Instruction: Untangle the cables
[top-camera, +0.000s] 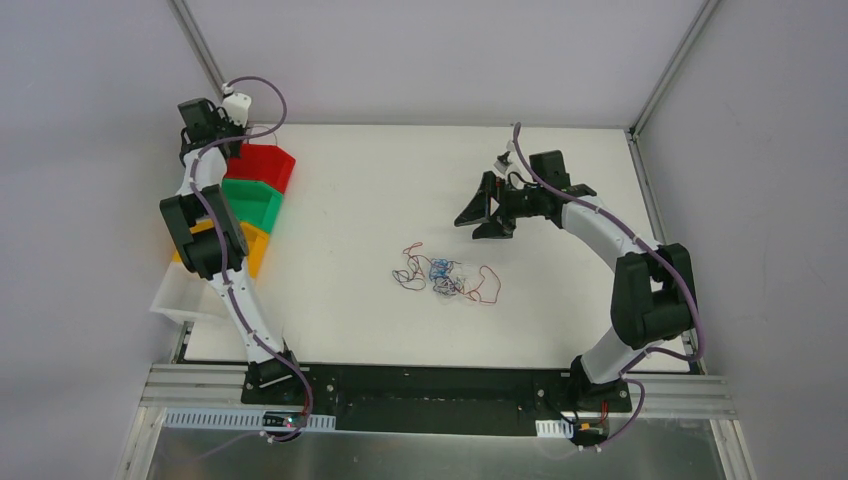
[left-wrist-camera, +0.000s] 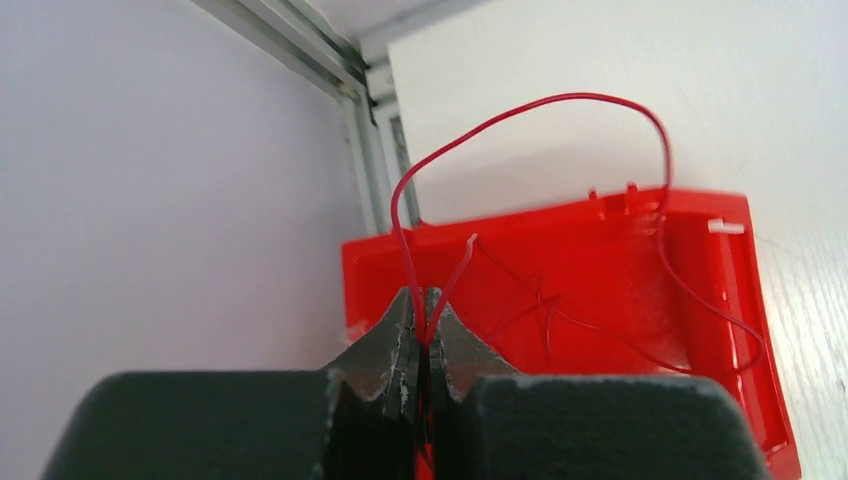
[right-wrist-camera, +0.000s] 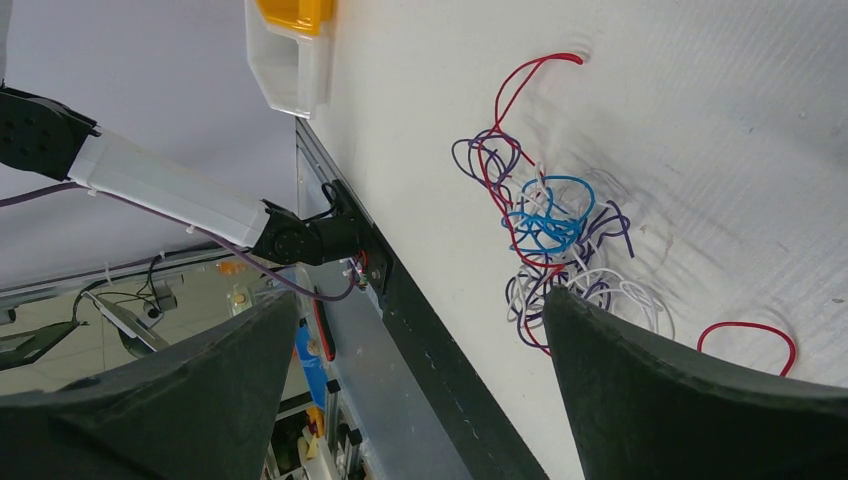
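The cables (top-camera: 440, 275) lie as a tangle of red, blue, purple and white wires mid-table; the right wrist view shows the cables (right-wrist-camera: 545, 230) just beyond my right fingers. My right gripper (top-camera: 483, 220) hovers above the table behind the tangle, wide open, and in its own view the right gripper (right-wrist-camera: 420, 295) holds nothing. At the far left corner my left gripper (left-wrist-camera: 428, 300) is shut on one red wire (left-wrist-camera: 560, 100), which arches up and trails down into the red bin (left-wrist-camera: 600, 300). The top view hides the left fingertips behind the arm.
A row of bins runs along the table's left edge: red bin (top-camera: 265, 165), green bin (top-camera: 255, 200), yellow bin (top-camera: 255, 250) and white bin (top-camera: 180, 295). Another thin red wire lies inside the red bin. Frame rails border the table.
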